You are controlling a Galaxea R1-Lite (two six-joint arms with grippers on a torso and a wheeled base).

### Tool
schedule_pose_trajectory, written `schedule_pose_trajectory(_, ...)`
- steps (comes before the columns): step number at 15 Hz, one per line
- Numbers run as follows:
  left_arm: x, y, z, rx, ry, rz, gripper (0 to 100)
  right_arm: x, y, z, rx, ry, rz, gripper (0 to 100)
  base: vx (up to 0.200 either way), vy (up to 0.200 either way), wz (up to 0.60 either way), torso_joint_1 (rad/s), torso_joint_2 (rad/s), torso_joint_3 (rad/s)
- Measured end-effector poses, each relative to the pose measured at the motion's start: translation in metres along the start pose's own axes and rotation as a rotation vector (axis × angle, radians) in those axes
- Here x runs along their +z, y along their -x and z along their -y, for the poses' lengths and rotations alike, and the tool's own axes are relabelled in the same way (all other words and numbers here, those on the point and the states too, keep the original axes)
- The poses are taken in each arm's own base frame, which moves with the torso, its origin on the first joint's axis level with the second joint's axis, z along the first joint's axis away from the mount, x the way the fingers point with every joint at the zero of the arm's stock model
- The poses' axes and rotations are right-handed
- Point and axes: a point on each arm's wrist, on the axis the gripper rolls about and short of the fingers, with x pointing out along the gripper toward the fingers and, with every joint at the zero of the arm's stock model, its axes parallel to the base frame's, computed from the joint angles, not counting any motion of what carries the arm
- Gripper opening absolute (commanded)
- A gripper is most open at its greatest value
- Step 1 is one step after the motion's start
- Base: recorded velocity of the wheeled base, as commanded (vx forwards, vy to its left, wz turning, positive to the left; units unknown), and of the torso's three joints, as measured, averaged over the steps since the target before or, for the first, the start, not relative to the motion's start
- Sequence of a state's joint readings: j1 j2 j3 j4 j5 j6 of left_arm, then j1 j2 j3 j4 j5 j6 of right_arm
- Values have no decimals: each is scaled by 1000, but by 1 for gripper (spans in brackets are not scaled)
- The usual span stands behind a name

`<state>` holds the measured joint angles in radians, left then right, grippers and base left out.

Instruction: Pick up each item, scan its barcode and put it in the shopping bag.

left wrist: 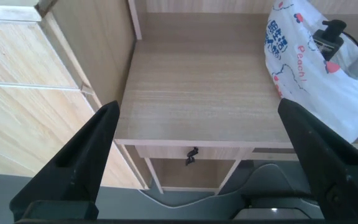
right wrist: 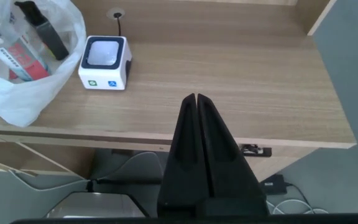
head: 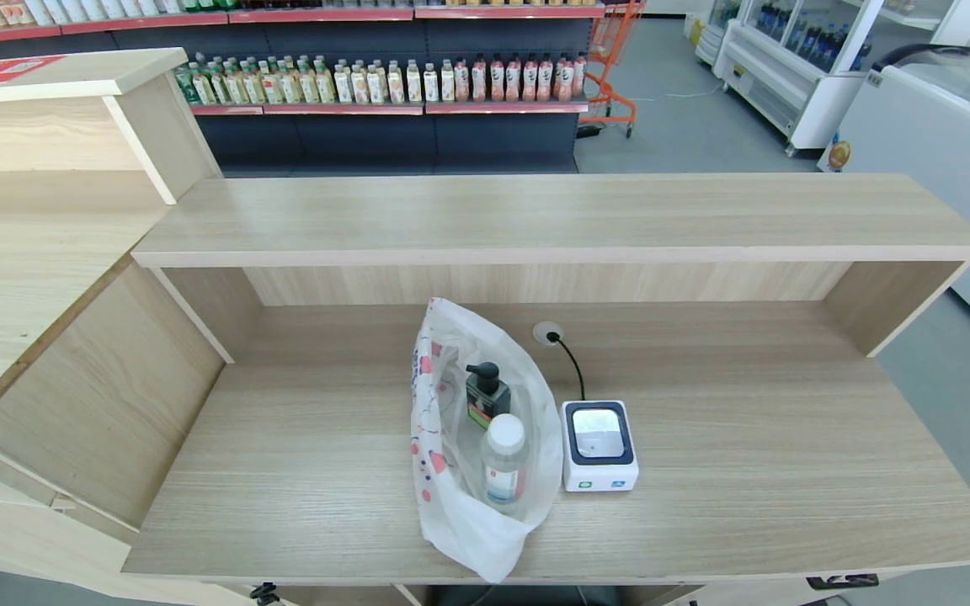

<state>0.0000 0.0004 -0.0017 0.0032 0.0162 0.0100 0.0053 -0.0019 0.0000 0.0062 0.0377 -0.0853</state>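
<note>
Bag (head: 468,530) mid-desk (head: 788,471), mouth open upward for drop-in. Inside: pump bottle (head: 486,394) at far end, capped bottle (head: 503,459) just beside at its 6 o'clock, bag walls propping both.

Scanner (head: 599,443) just beside bag at 3 o'clock, window up, which suits a barcode pass on way to bag. Cable (head: 573,366) runs to desk hole (head: 547,333) at scanner's 11.

Left gripper (left wrist: 197,112): fingers spread wide, empty, off desk's near edge, bag's 8 o'clock. Right gripper (right wrist: 196,99): fingers pressed together, holding nothing, off near edge, scanner's 5 o'clock.

Judgement: with both bottles bagged, task likely finished.
</note>
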Motion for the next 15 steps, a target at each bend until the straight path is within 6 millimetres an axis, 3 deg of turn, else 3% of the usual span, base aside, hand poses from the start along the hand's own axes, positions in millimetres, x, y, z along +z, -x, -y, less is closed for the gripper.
schedule_pose_trajectory(4, 0, 0, 0, 0, 0, 0, 100, 0, 0, 0, 0, -1, 0, 0, 0, -200, 0, 4, -1, 1)
schedule_pose_trajectory(9, 0, 0, 0, 0, 23, 0, 100, 0, 0, 0, 0, 0, 0, 0, 0, 0, 0, 0, 0, 0)
schedule_pose_trajectory(13, 0, 0, 0, 0, 13, -1, 100, 0, 0, 0, 0, 0, 0, 0, 200, 0, 0, -4, 0, 4)
schedule_pose_trajectory(15, 0, 0, 0, 0, 7, -1, 100, 0, 0, 0, -1, -2, 0, 0, 0, 0, 0, 0, 0, 0)
